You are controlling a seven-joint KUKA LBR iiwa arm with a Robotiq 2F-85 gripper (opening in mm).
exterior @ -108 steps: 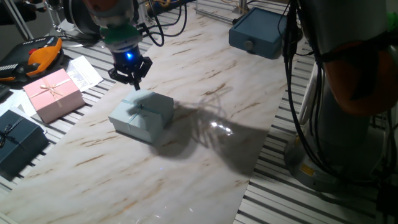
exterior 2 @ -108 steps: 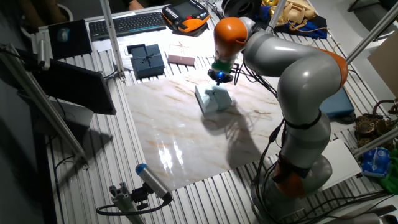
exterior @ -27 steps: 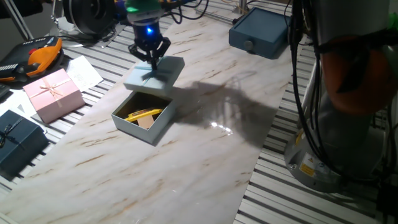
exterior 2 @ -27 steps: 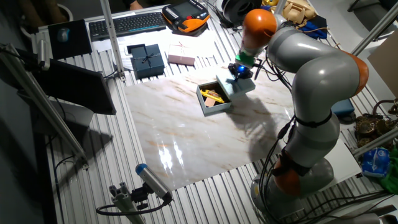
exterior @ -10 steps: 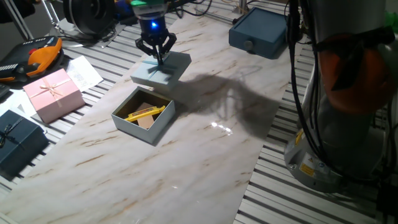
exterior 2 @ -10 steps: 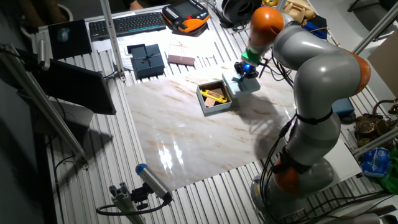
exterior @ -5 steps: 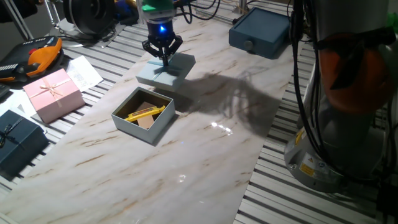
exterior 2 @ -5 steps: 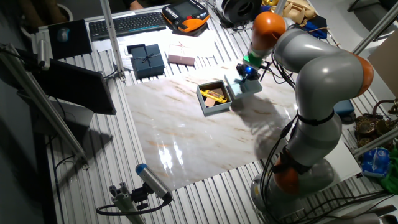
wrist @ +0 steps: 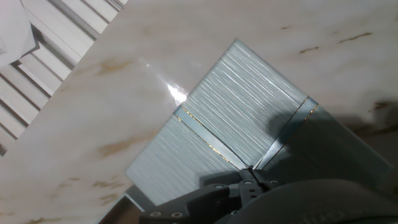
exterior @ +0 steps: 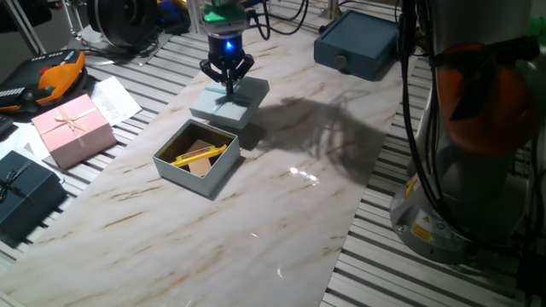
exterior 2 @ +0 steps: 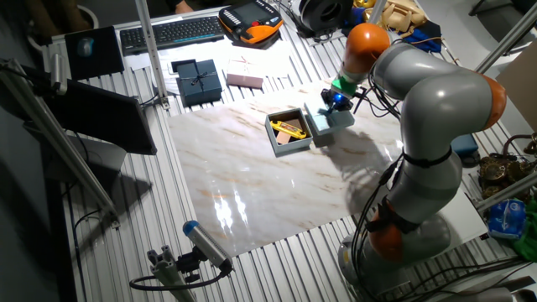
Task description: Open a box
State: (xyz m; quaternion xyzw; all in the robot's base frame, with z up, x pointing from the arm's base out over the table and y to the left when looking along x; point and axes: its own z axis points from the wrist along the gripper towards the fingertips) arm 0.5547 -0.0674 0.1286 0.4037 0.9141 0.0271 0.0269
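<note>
The pale blue box [exterior: 198, 159] stands open on the marble top, with a brown inside and a yellow object [exterior: 198, 155] in it; it also shows in the other fixed view [exterior 2: 288, 133]. Its lid [exterior: 229, 104] is off and hangs just beyond the box, clear above the marble. My gripper [exterior: 227, 78] is shut on the ribbon at the lid's middle. In the hand view the lid [wrist: 236, 118] fills only part of the frame, its thin ribbon running into my closed gripper [wrist: 251, 176]. The other fixed view shows the lid [exterior 2: 333, 118] to the right of the box under my gripper [exterior 2: 337, 102].
A pink ribboned box [exterior: 72, 128] and a dark navy box [exterior: 26, 200] lie left of the marble on the slatted table. Papers [exterior: 115, 98] and an orange-black handset [exterior: 47, 81] lie behind them. A blue-grey case [exterior: 358, 47] stands at the far right.
Over the last second my gripper has carried the lid farther from the box and lower toward the marble. The open box has not moved.
</note>
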